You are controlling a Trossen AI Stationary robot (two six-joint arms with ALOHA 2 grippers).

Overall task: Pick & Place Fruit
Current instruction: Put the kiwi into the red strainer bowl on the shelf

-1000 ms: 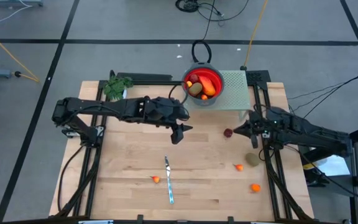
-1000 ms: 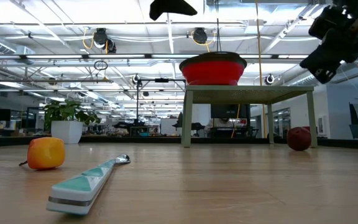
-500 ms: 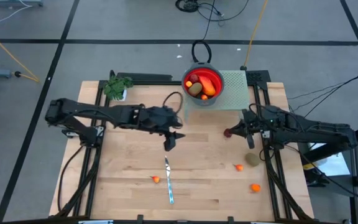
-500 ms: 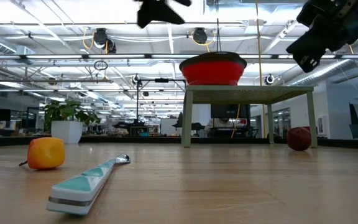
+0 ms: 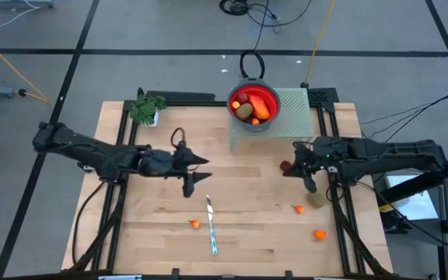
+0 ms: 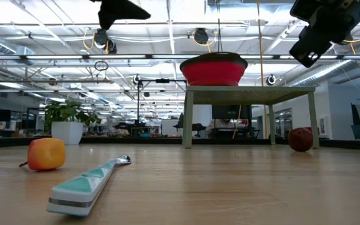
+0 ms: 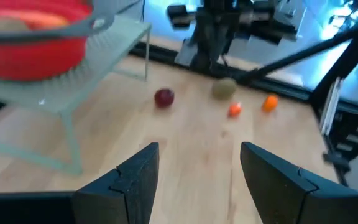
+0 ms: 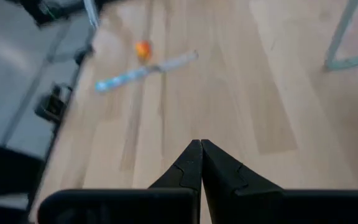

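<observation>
A red bowl (image 5: 253, 105) holding several fruit pieces stands on a pale green rack (image 5: 290, 109) at the far side. Loose fruit lies on the wooden table: a dark red ball (image 7: 164, 97), an olive kiwi (image 5: 316, 200) and small orange bits (image 5: 298, 208), (image 5: 319, 234), (image 5: 195, 225). My left gripper (image 5: 205, 163) hangs open and empty above the table's middle left, pointing toward the ball. My right gripper (image 5: 291, 159) is shut and empty, raised above the ball (image 5: 285, 166).
A slim knife with a teal handle (image 5: 211, 225) lies near the front, beside the left orange bit (image 6: 45, 154). A potted green plant (image 5: 146, 109) stands at the far left. Black frame rails (image 5: 335, 210) run along both table sides.
My left gripper has drawn back from beside the rack toward the table's left edge and sunk a little, staying open. My right gripper has gone a short way toward the table's left and risen, staying shut. No fruit has moved.
</observation>
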